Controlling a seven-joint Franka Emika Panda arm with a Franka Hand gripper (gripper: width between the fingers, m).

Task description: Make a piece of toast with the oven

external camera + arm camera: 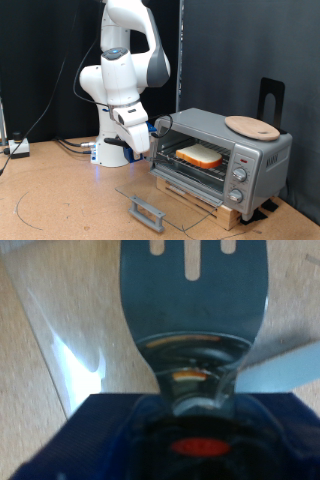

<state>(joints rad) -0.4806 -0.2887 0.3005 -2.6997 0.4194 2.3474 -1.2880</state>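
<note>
The gripper (153, 128) hangs low at the oven's left end, at the level of the middle of the oven's left side, and it is closed on the handle of a metal spatula (195, 310); in the wrist view the slotted, shiny blade reaches away from the fingers, which are themselves lost behind the dark blue wrap around the handle. Under the blade lies the open glass door (60, 340), a clear pane that catches a white glint over the brown table. In the exterior view the spatula itself is too small to make out beside the hand. Just to the right of the gripper stands the oven (225, 155), silver-grey, resting on a wooden pallet (205, 195) with two round knobs (240, 182) stacked down its right front. The piece of toast (200, 155) sits inside the oven on the wire rack, lying flat, its pale face up and brown crust around the edge. The door is dropped fully down in front, flat near the table (60, 200), with its grey handle (147, 211) at the near edge. On top of the oven, to the right, lies a round wooden board (251, 126). Behind the oven's far right stands a black upright bracket (271, 98). The white arm (125, 70) rises from its base left of the scene's centre, with cables trailing away to the left.
</note>
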